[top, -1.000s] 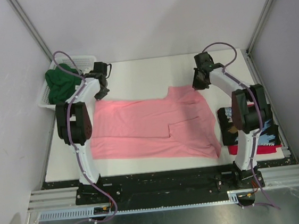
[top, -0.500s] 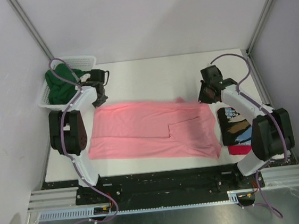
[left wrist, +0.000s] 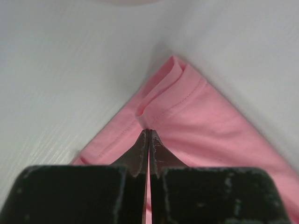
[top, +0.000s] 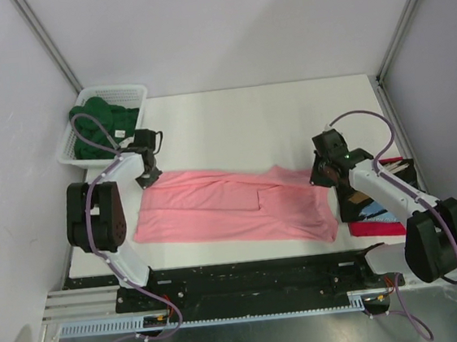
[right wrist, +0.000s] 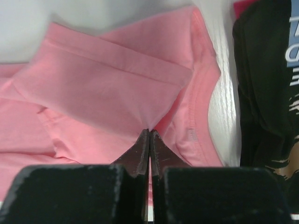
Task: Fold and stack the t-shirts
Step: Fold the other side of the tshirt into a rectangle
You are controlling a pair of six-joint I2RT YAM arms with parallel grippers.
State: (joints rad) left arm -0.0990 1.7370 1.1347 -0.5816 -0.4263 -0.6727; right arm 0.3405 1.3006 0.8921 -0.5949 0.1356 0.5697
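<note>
Spanning the white table: salmon-pink t-shirt, flat, its far edge folded over. Left gripper is pinched tight on its far-left corner, right gripper pinched tight on its far-right fold. White mesh basket, far left, holds the dark green t-shirt. Black printed t-shirt lies atop the red t-shirt, just beside the right gripper.

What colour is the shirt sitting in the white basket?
Dark green; the shirt in the basket shows best in the top external view.

It looked like a robotics lab cell. Plain white panels and aluminium framing enclosed a white table.
</note>
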